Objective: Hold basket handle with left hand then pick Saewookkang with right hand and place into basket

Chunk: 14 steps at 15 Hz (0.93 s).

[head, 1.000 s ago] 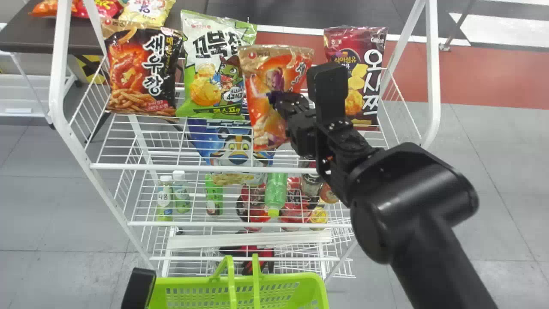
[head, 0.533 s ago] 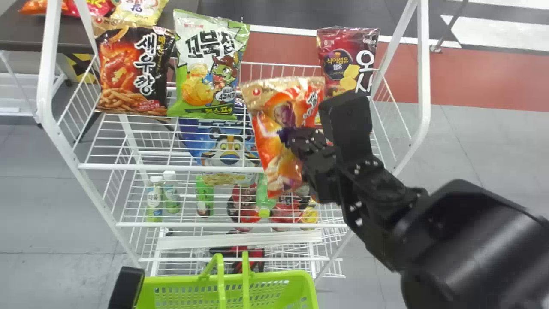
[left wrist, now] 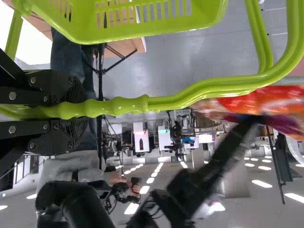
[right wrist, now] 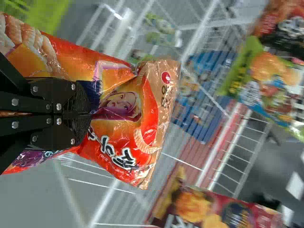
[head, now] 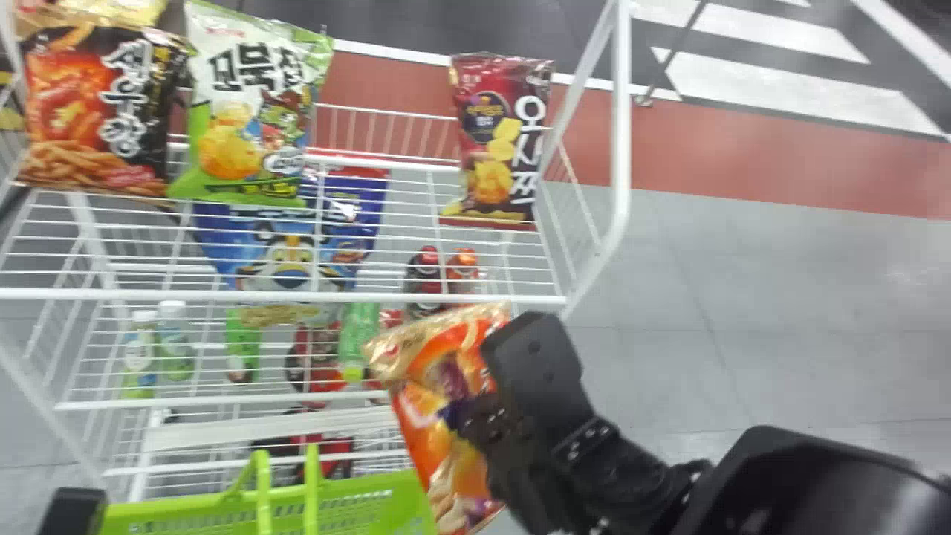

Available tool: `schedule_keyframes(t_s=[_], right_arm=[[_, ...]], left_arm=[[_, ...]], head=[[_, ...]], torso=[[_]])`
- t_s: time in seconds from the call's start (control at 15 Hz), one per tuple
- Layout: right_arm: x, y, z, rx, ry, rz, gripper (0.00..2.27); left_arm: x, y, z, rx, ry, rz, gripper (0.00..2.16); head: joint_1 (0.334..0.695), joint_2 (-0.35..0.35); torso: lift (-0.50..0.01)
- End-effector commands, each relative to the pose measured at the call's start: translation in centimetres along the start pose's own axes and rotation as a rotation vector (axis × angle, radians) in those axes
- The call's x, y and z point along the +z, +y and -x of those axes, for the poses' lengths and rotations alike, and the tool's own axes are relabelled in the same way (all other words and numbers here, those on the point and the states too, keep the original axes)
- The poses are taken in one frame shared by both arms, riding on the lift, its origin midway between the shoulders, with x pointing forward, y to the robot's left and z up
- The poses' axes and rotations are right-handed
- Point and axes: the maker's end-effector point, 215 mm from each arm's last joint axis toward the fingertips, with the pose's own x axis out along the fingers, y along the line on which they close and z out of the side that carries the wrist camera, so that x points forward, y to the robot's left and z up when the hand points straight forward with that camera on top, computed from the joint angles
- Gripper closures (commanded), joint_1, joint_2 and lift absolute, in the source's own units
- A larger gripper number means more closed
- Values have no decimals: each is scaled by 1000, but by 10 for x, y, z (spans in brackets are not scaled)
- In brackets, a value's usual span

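Observation:
In the head view my right gripper (head: 483, 401) pinches the orange Saewookkang bag (head: 438, 416) in front of the rack, just right of and partly over the green basket (head: 356, 505). The right wrist view has the gripper (right wrist: 88, 114) shut on the middle of the bag (right wrist: 118, 142), whose front is creased. At the head view's lower left is my left gripper (head: 73, 513), beside the basket. In the left wrist view that gripper (left wrist: 71, 110) is closed around the basket handle (left wrist: 180, 101), with the basket (left wrist: 142, 28) hanging from it.
The white wire rack (head: 297, 296) stands ahead. On its top shelf are a black-and-orange bag (head: 96, 111), a green bag (head: 245, 111) and a dark red bag (head: 498, 141). Bottles (head: 139, 353) and other goods occupy lower shelves.
My right gripper has drawn the Saewookkang bag off the top shelf, back and down toward the basket. The head view has turned right, shifting rack and basket leftward in it.

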Motion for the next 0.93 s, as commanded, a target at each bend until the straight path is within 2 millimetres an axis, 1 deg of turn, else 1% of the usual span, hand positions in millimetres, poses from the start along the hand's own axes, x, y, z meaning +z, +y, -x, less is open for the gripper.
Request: schedule_keyframes(t_s=[0.0,0.13,0.27,0.4,0.53,0.87], right_arm=[[0,14,17,46,-11,1,2162],[5,32,27,91,-32,7,2162],[2,55,30,143,-26,23,2162],[-19,77,28,186,20,46,2162],[-43,91,23,210,75,73,2162],[-95,134,7,303,207,106,2162]], left_arm=[[0,0,0,-1,0,2,2135],[0,0,-1,0,-2,2,2135],[0,-1,-3,3,-1,-1,2135],[0,-2,-4,0,-2,-1,2135],[1,-2,-5,-1,-3,-1,2135],[0,-4,-9,-9,-3,0,2135]], head=[[695,-350],[695,-350],[695,-346],[695,-312],[695,-298],[695,-312]], torso=[[-17],[-17],[-17],[-17],[-17],[-17]])
